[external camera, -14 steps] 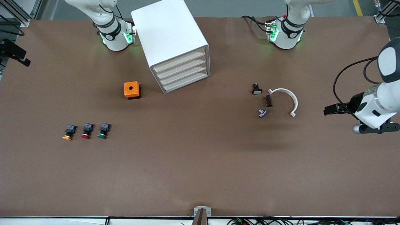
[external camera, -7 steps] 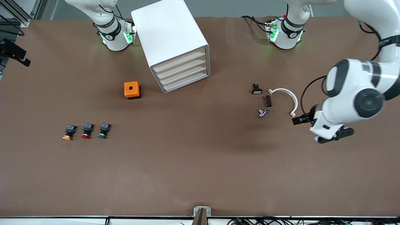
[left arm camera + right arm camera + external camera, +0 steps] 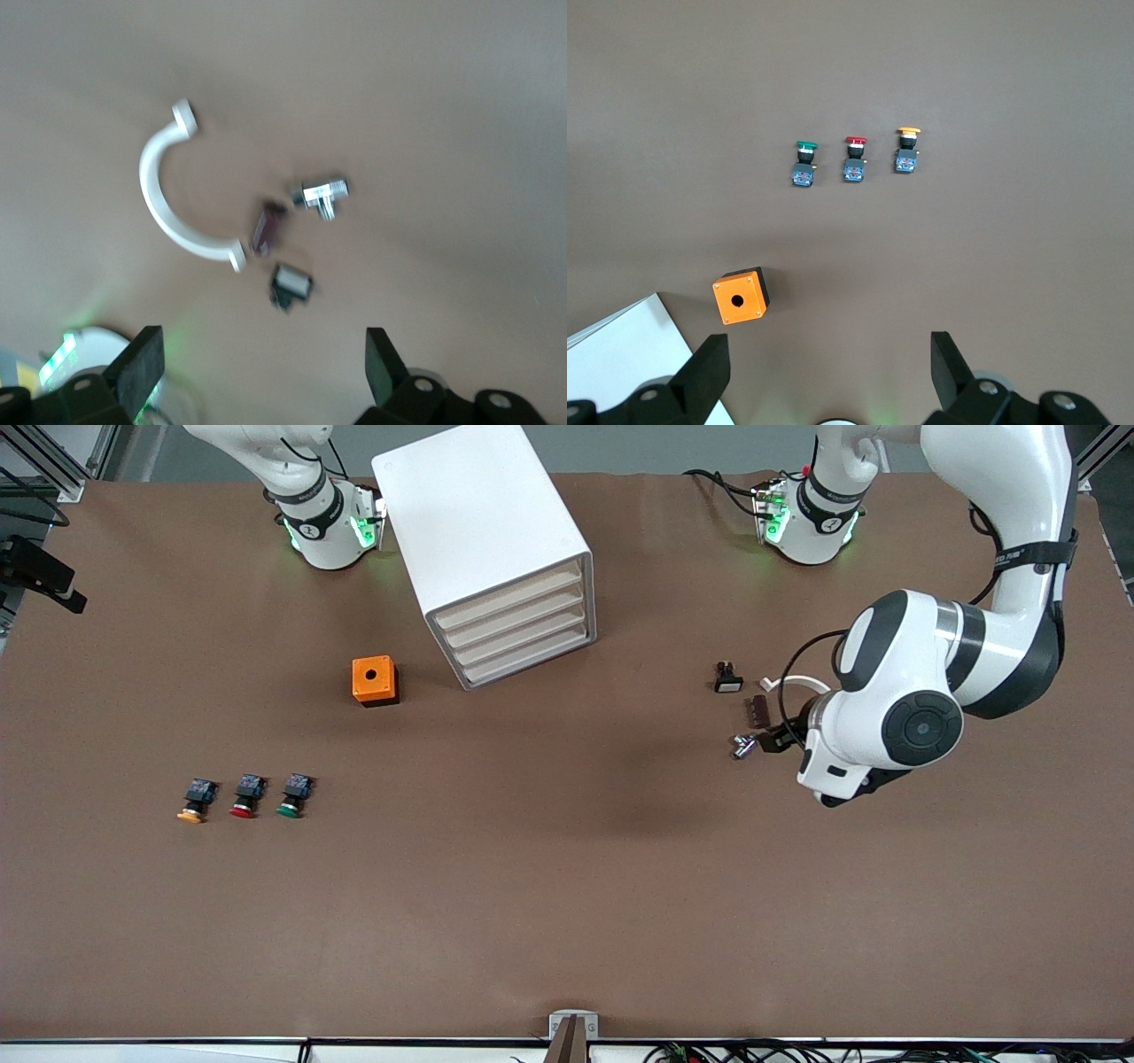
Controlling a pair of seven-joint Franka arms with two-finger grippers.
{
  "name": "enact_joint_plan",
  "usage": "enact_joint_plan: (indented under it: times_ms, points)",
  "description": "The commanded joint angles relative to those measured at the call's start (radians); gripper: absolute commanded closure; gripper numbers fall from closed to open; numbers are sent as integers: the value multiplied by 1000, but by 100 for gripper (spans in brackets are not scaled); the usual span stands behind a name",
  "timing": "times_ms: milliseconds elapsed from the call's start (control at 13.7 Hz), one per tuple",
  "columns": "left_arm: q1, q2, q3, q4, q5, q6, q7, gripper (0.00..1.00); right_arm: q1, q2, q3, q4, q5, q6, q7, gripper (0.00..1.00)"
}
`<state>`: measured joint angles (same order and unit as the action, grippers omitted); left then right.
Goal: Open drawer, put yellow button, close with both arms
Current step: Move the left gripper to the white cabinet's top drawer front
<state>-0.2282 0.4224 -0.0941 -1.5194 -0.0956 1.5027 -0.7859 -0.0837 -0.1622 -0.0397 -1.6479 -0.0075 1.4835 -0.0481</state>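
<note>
Matte brown tabletop (image 3: 567, 886). A glossy white boxy cabinet (image 3: 483, 540) shows four cream-fronted drawers, all shut; take the top drawer (image 3: 509, 600). The yellow button (image 3: 193, 800), round-capped with a black-and-blue body, lies at eight o'clock from the cabinet, in a row with the red button (image 3: 245, 796) and green button (image 3: 293, 795). Left pincer (image 3: 264, 376) hangs spread wide, empty, over a curved white plastic clip (image 3: 173, 199). Right pincer (image 3: 828, 376) equally wide, empty, above the orange box (image 3: 740, 297)

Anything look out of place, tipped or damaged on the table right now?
Nothing looks damaged or spilled. The white boxy cabinet stands skewed to the table's edges, all four drawers shut. The yellow-capped push-button lies in a neat row with the red-capped button and green-capped button.
</note>
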Motion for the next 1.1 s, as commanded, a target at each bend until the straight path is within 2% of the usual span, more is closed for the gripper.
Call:
enact_joint_plan:
  times_ms: [0, 219, 658, 877, 1023]
  points:
    - [-10, 44, 2, 59, -116, -74, -134, 0, -13, -6, 6, -3, -2, 0, -9, 0]
    - [-8, 82, 2, 58, -296, -85, -350, 0, -13, -6, 6, -3, -3, 0, -9, 0]
    - [-31, 195, -22, 84, -518, -85, -772, 0, -13, -6, 7, -3, -2, 3, -9, 0]
    - [-28, 254, -77, 85, -564, -131, -975, 0, -13, -6, 6, -3, -3, 1, -9, 0]
    - [-39, 285, -81, 85, -604, -143, -1071, 0, -13, -6, 6, -3, -3, 1, -9, 0]
